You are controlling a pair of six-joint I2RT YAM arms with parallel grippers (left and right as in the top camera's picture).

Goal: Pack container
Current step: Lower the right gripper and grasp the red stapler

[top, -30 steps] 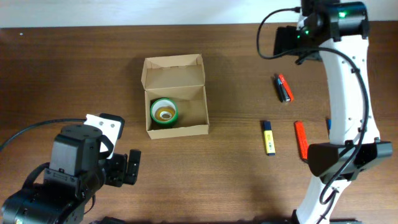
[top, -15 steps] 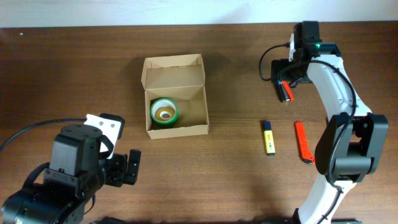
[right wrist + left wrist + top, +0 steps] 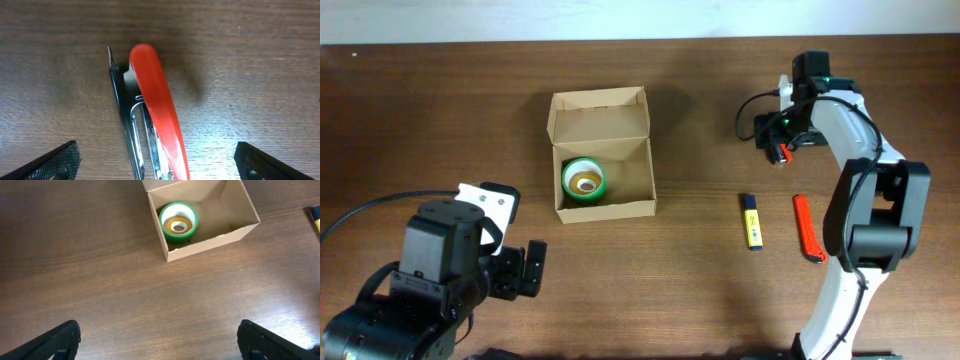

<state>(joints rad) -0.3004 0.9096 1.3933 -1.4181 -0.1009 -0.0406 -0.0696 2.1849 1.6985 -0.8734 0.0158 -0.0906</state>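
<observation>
The container (image 3: 601, 154) is an open brown cardboard box with its lid flap folded back, and a green tape roll (image 3: 584, 180) lies inside at its left. In the left wrist view the container (image 3: 240, 207) and the tape roll (image 3: 178, 223) sit far ahead of my left gripper (image 3: 160, 347), which is open over bare wood. My right gripper (image 3: 160, 167) is open and straddles a red and black stapler (image 3: 152, 110), without touching it. In the overhead view the right gripper (image 3: 777, 146) covers most of the stapler (image 3: 783, 154).
A yellow and blue marker (image 3: 752, 221) and a red marker (image 3: 805, 227) lie on the wooden table (image 3: 680, 270) below the right gripper. The left arm's bulk (image 3: 430, 280) fills the lower left corner. The table's far edge meets a white wall.
My right arm has swung in and come down over the stapler, its jaws widening fully. The left arm, container and markers have not moved.
</observation>
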